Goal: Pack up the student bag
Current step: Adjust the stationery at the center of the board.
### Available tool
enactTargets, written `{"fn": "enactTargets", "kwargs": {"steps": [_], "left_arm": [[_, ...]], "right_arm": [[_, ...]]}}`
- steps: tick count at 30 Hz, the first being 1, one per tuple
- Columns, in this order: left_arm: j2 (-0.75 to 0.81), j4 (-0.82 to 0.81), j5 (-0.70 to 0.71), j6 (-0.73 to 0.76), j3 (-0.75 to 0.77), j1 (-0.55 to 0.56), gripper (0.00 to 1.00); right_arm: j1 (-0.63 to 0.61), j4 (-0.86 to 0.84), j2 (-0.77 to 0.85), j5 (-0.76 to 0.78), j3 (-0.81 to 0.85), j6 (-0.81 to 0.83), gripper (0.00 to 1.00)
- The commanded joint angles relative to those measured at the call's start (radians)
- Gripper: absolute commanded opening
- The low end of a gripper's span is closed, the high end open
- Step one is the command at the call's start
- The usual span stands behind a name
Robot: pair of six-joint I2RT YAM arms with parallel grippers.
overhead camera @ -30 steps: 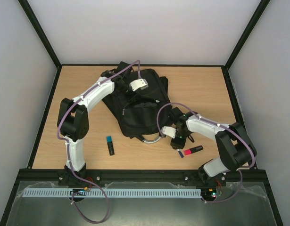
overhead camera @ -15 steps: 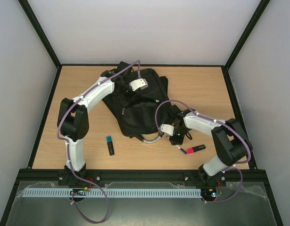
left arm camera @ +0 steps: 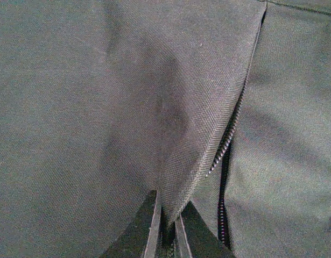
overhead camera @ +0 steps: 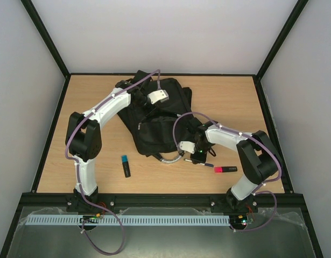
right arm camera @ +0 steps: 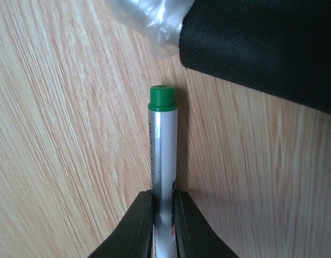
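Lying on a wooden table point(overhead camera: 235, 102) between pale walls point(overhead camera: 165, 32), the student bag point(overhead camera: 154, 134) runs far-to-near, grey handle point(overhead camera: 170, 159) nearest the arm bases. The left gripper point(left arm camera: 169, 207) pinches its fabric; the right gripper point(right arm camera: 162, 200) clamps a green-capped pen point(right arm camera: 163, 140).

The student bag point(overhead camera: 154, 129) is plain black weave, the table point(overhead camera: 230, 97) pale wood grain. The pen point(right arm camera: 163, 145) is silver with a green cap.

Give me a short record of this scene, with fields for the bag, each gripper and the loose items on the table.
bag: student bag, black, lying on table
left gripper: shut, pinching bag fabric beside the zipper
right gripper: shut on green-capped pen, lying on the table
loose items: blue-capped marker; pink highlighter
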State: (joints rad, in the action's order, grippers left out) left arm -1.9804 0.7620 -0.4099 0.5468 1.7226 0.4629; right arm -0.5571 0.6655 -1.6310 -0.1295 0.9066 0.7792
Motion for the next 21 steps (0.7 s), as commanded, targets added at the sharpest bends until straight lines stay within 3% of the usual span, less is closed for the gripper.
{"fn": "enactTargets", "kwargs": {"steps": [1,12,16,21], "left_arm": [[0.003,-0.018,0.007,0.002,0.026,0.003,0.03],[-0.006,-0.016,0.004,0.003,0.034,0.005,0.03],[-0.006,-0.015,0.004,0.004,0.031,0.005,0.03],[-0.003,-0.013,-0.003,0.004,0.019,0.005,0.03]], "right_arm": [[-0.005,0.052,-0.008,0.047,0.019,0.086,0.09],[0.14,0.057,-0.013,0.116,0.03,0.149,0.07],[0.195,0.05,0.019,0.148,0.007,0.171,0.3],[0.262,0.064,0.083,0.182,-0.054,0.207,0.37]]}}
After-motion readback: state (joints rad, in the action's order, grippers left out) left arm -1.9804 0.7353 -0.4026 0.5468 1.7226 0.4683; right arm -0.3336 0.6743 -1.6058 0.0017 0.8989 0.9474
